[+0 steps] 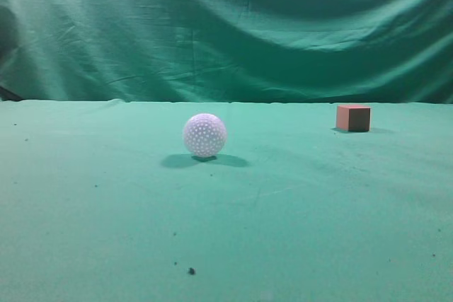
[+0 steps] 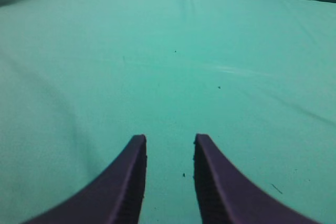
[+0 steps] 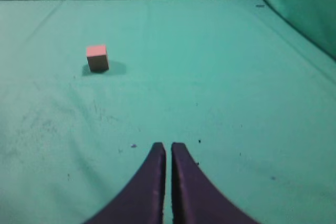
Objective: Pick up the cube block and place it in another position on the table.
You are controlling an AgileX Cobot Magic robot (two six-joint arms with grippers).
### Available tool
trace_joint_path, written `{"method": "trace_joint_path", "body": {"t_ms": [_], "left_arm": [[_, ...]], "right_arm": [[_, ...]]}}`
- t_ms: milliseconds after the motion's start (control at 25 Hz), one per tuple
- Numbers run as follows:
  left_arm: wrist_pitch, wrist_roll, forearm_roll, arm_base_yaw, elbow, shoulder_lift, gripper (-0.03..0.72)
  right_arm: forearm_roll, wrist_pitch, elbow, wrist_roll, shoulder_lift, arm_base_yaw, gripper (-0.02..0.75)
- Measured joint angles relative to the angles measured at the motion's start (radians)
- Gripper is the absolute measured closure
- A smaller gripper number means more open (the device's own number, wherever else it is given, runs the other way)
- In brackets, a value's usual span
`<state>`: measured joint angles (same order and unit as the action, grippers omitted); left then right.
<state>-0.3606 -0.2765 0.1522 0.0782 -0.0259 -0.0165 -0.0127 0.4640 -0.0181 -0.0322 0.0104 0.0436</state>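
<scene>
The cube block point(image 1: 353, 117) is a small salmon cube resting on the green cloth table point(image 1: 297, 210) at the far right of the exterior view. It also shows in the right wrist view point(image 3: 97, 57), far ahead and to the left of my right gripper point(image 3: 168, 146), which is shut and empty above bare cloth. My left gripper point(image 2: 169, 138) is open and empty over bare cloth; the cube does not show in that view. Neither gripper shows in the exterior view.
A pale lilac ball with white dots sits on the table left of centre, well apart from the cube. A wrinkled green curtain point(image 1: 226, 26) hangs behind the table's far edge. Dark specks point(image 1: 191, 271) dot the cloth.
</scene>
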Motion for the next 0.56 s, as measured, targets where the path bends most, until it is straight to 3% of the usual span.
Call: {"method": "trace_joint_path", "body": {"t_ms": [560], "left_arm": [[0.000, 0.000, 0.000, 0.000, 0.000, 0.000, 0.426]], "right_arm": [[0.000, -0.067, -0.005, 0.000, 0.000, 0.000, 0.738]]}}
